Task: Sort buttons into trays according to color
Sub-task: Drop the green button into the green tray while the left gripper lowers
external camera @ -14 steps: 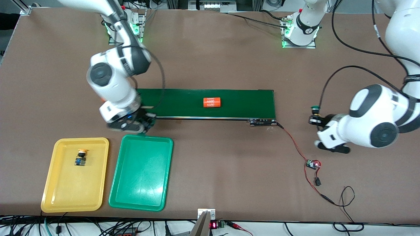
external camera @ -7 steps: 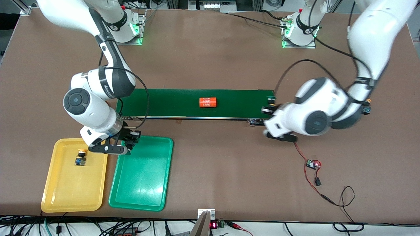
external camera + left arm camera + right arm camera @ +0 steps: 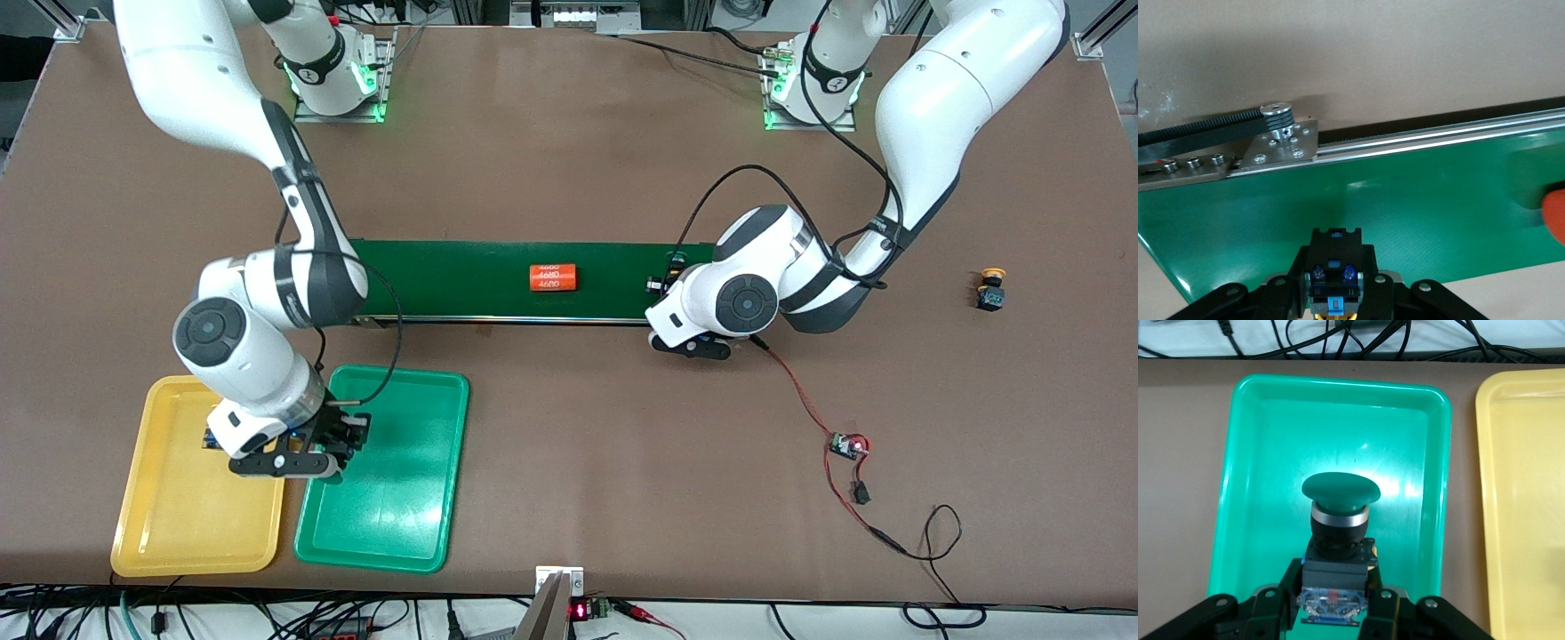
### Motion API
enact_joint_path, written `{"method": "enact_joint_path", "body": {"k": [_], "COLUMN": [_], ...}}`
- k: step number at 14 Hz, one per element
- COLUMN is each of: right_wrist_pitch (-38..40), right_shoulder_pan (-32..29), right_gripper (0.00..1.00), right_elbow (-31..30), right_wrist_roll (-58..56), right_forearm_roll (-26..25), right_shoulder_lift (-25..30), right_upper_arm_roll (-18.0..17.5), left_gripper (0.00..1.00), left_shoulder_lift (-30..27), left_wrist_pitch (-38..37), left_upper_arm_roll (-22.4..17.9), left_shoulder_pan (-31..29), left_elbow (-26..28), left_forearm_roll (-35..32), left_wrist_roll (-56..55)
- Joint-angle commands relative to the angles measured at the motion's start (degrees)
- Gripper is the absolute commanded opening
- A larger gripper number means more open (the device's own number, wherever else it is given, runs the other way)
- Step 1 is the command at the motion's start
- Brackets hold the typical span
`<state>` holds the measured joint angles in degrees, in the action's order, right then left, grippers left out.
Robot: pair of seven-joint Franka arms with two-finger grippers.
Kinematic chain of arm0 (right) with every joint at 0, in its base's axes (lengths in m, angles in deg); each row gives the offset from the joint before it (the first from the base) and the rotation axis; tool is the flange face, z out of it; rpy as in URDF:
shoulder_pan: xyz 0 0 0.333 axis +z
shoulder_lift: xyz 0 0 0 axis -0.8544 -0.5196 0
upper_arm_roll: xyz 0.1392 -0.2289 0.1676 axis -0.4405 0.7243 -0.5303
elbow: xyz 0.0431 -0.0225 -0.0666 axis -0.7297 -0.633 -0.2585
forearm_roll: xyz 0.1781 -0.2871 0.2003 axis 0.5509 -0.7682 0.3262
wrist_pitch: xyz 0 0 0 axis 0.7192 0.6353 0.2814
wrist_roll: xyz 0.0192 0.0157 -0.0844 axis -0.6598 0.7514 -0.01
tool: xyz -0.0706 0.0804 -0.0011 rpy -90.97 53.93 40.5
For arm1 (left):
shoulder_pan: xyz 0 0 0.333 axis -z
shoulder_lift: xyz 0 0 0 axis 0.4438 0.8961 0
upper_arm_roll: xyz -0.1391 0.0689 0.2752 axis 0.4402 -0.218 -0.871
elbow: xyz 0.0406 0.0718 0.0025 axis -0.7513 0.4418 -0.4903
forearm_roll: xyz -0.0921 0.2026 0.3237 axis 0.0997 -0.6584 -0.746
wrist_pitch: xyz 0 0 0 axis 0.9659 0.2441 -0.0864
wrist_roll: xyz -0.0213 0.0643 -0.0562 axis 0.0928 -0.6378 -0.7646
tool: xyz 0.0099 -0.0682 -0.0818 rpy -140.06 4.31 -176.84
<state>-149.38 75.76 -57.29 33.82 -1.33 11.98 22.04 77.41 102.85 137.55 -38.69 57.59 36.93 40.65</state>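
The right gripper [image 3: 342,440] hangs over the green tray [image 3: 418,524], at the edge next to the yellow tray [image 3: 178,533], and its black fingers [image 3: 1281,603] are closed on a green-capped button [image 3: 1340,520]. This button has a smooth mushroom-shaped green cap, a shiny metal ring under it and a black body with a blue base. Both trays are shallow glossy plastic with rounded corners and a raised rim, and they lie side by side, nearer to the front camera than the conveyor belt [image 3: 462,276]. In the yellow tray only a small part of another button [image 3: 211,437] shows beside the right arm. The left gripper [image 3: 662,283] is over the belt's end toward the left arm's side and holds a second button [image 3: 1335,280], with black body and blue base, between its fingers [image 3: 1371,293]. The belt is flat matte dark green with a metal side rail, and an orange cylinder [image 3: 554,277] printed 4680 lies on its middle. A yellow-capped button [image 3: 991,291] lies on its side on the brown table [image 3: 569,160], well apart from the belt, toward the left arm's end.
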Motion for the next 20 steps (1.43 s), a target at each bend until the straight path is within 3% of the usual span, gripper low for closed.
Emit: {"method": "enact_joint_path", "body": {"k": [1,3,5,7,9,14,15,16,17,20], "right_wrist_pitch": [-3.8,-5.9,-6.7,-8.0,-8.9,-8.3,-8.1,-6.8,-5.4,1.2], "right_shoulder_pan": [0.0,0.0,0.2,0.3,0.5,0.8,0.8,0.7,0.7,1.0], "right_gripper": [0.00,0.03,0.27,0.71,0.73,0.79,0.86,0.86,0.86,1.00], "right_elbow": [3.4,3.4,3.4,3.3,3.1,2.9,2.0,0.3,-0.5,-1.4], "right_wrist_roll": [-0.6,-0.6,-0.5,-0.5,-0.5,-0.7,-0.6,-0.7,-0.7,-0.5], "right_forearm_roll": [-0.5,-0.5,-0.5,-0.4,-0.4,-0.2,-0.1,-0.1,0.0,0.1], "right_shoulder_lift": [-5.0,-6.3,-7.4,-8.3,-8.7,-7.8,-6.2,-4.7,-3.2,0.3], "right_upper_arm_roll": [0.0,-0.1,-0.1,-0.1,-0.1,0.0,-0.1,-0.1,-0.1,-0.1], "left_gripper": [1.00,1.00,1.00,1.00,1.00,1.00,1.00,1.00,1.00,1.00], "left_shoulder_lift": [-1.4,-2.0,-2.5,-2.5,-2.4,-2.0,-1.9,-1.9,-1.9,-1.7], "left_wrist_pitch": [-0.2,-2.9,-12.2,-22.1,-27.8,-28.5,-28.5,-28.6,-28.6,-27.1], "left_upper_arm_roll": [-0.2,0.3,0.5,0.2,-1.8,-2.9,-3.0,-3.2,-4.4,-9.6], "left_shoulder_pan": [-1.1,-2.1,-2.4,-2.5,-3.4,-10.7,-12.0,-13.0,-14.3,-17.8], "left_elbow": [0.5,-1.7,-7.2,-14.2,-19.4,-20.0,-19.4,-19.2,-19.2,-19.2], "left_forearm_roll": [0.1,0.3,0.4,0.1,-0.5,-5.2,-6.7,-8.0,-10.1,-12.6], "left_wrist_roll": [-0.7,-0.5,-0.5,0.0,0.1,0.5,2.3,5.0,9.1,21.6]}}
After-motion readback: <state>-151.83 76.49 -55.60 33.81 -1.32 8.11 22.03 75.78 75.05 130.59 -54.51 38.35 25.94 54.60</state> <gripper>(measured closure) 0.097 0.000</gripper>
